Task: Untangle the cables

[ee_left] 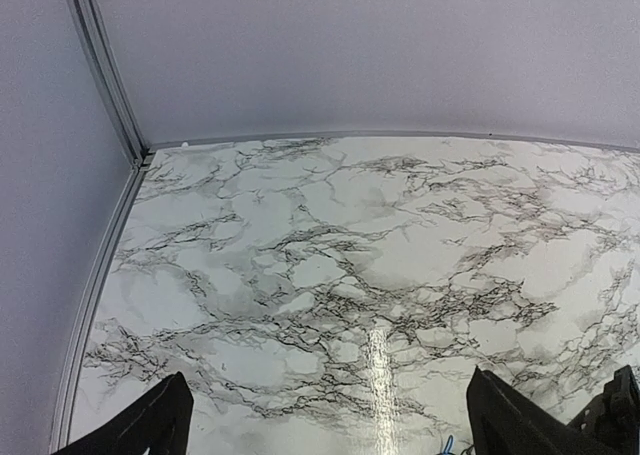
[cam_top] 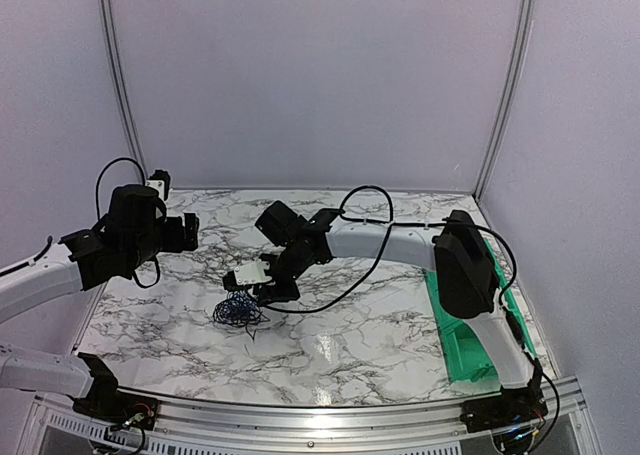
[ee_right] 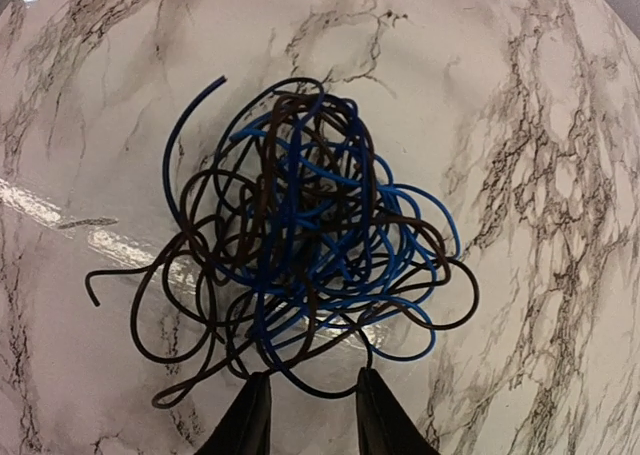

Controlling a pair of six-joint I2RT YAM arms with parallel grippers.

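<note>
The cables [cam_top: 238,310] lie as one small tangle of blue and black wires on the marble table, left of centre. In the right wrist view the cables [ee_right: 305,235] fill the middle, with loose ends sticking out at the upper left and left. My right gripper [cam_top: 262,293] hovers at the tangle's edge. Its jaws [ee_right: 312,390] stand a little apart, and a black loop runs across the gap at their tips without being pinched. My left gripper [cam_top: 190,230] is raised to the left of the tangle, wide open [ee_left: 330,430] and holding nothing. A blue wire tip [ee_left: 445,445] peeks in at the left wrist view's bottom edge.
A green bin [cam_top: 470,345] stands at the table's right edge beside the right arm's base. Pale walls with metal corner posts [cam_top: 115,85] close the table at the back and sides. A metal rail [cam_top: 320,415] runs along the near edge.
</note>
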